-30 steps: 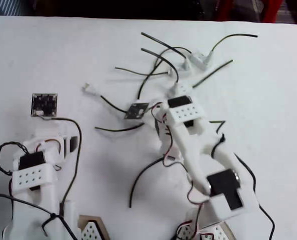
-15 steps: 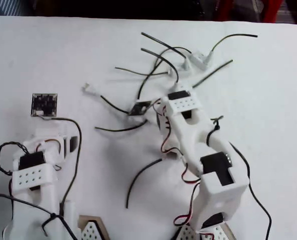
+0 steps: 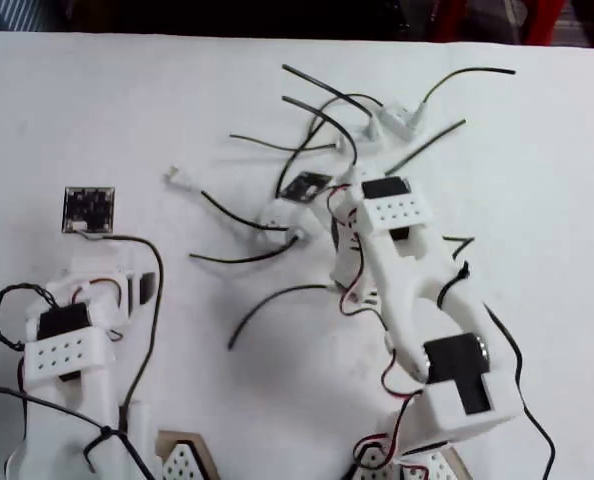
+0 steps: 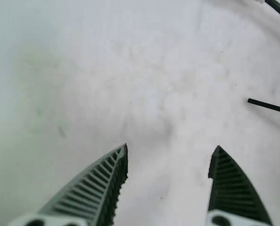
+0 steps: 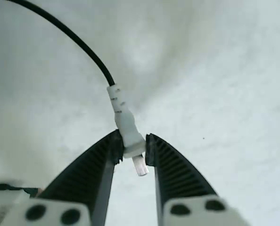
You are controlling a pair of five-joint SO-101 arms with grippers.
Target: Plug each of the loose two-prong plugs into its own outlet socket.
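Showing no readable text, label, brand, number or sign anywhere.

One board (image 3: 88,209), at the left, is the left arm's wrist camera. A second board (image 3: 307,186) is the wrist camera of the right arm (image 5: 130,141), whose gripper holds a plug (image 5: 125,127). Wires (image 3: 322,90) sprawl farther back.
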